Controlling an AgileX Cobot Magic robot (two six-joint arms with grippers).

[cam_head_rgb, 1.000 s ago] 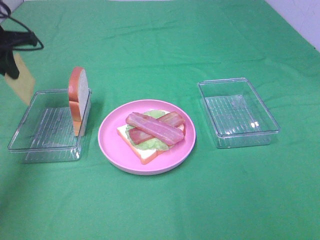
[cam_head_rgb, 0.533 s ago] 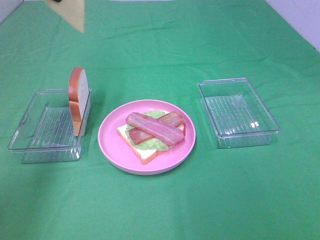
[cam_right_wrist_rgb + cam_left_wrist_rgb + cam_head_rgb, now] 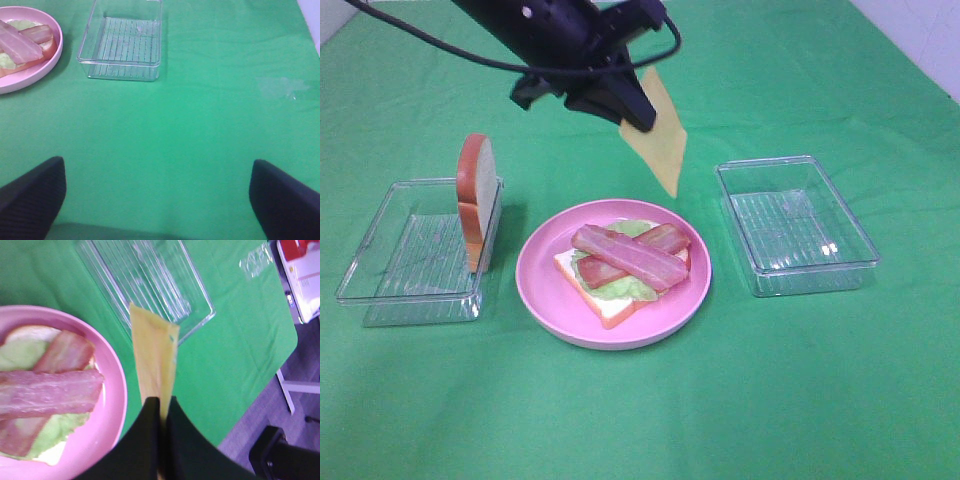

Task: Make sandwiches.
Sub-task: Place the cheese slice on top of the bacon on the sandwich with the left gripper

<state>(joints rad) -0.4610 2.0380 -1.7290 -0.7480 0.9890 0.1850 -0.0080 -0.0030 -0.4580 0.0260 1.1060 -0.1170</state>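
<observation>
The left hand (image 3: pixel 632 112) hangs above the tabletop (image 3: pixel 640 420), its fingers pressed together on one corner of a yellow cheese slice (image 3: pixel 657 135). The slice dangles from it in the air, above and behind the pink plate (image 3: pixel 542 290), between the plate and the right-hand clear tray (image 3: pixel 796 224). In the left wrist view the cheese (image 3: pixel 155 360) hangs at an angle from the dark fingers (image 3: pixel 145 440), with the plate rim to one side and the tray beyond.

On the plate lies a bread slice (image 3: pixel 610 302) with a lettuce leaf (image 3: pixel 620 288) on it and two bacon strips (image 3: pixel 630 254) crossed on top. A second bread slice (image 3: pixel 475 198) stands upright on its edge against the right-hand wall of the left clear tray (image 3: pixel 390 270).

The right hand (image 3: pixel 160 200) is held high over bare green cloth, its two fingers (image 3: pixel 35 195) spread wide apart with nothing between them.
</observation>
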